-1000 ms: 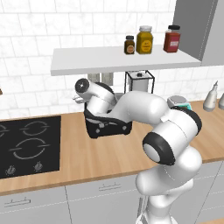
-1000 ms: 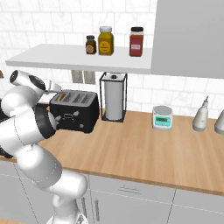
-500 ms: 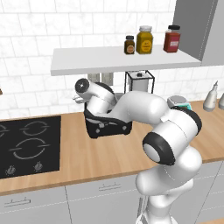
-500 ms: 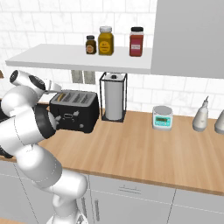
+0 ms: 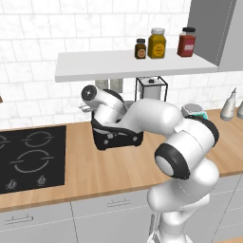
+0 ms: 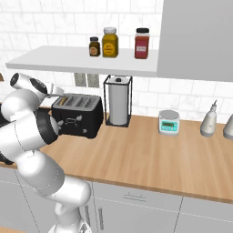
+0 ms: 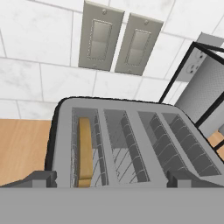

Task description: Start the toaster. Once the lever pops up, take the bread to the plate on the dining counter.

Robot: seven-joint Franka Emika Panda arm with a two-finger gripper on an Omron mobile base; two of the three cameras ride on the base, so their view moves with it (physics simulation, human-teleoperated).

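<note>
Wooden worktop carries your one black toaster, against the tiled wall just left of the paper-towel stand. Four slots run front to back; one bread slice stands edge-up in the leftmost, lengthwise along it. Your arm bends over the toaster, gripper wide, holding nothing.

Nothing readable anywhere, tbh: jar labels on the shelf just blurry colour patches, scale display blank.
</note>
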